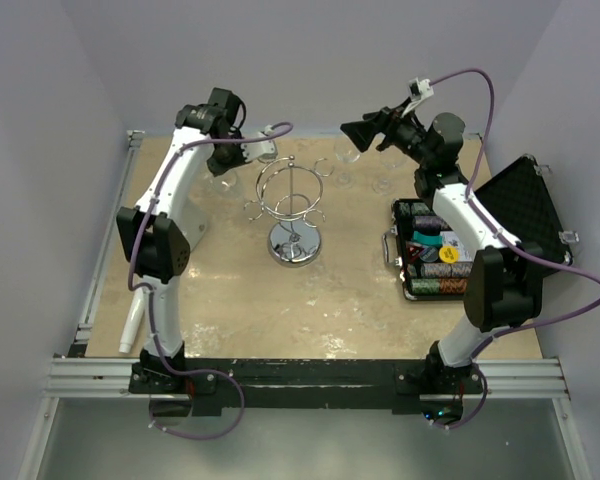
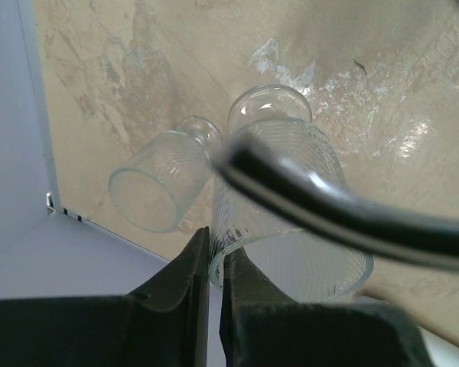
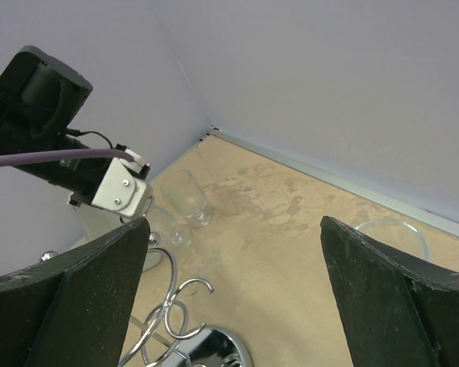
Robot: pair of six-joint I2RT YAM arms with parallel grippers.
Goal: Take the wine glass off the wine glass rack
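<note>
Left claw (image 2: 216, 256) pinches wine glass (image 2: 291, 222) rim, far-left of wine glass rack (image 1: 295, 243); slip risk, striking second glass (image 2: 157, 187) beside. Right claw (image 3: 233, 229) spread.

Looks like a robotics lab test cell rather than a home. Boxed in on three sides by plain pale walls (image 1: 310, 60) around a beige tabletop (image 1: 280, 310). Fitted with an aluminium rail frame (image 1: 90, 378) along the bottom edge, carrying a left arm (image 1: 170, 200) and right arm (image 1: 470, 220), with a purple cable (image 1: 492, 100) looping loose at upper right.
</note>
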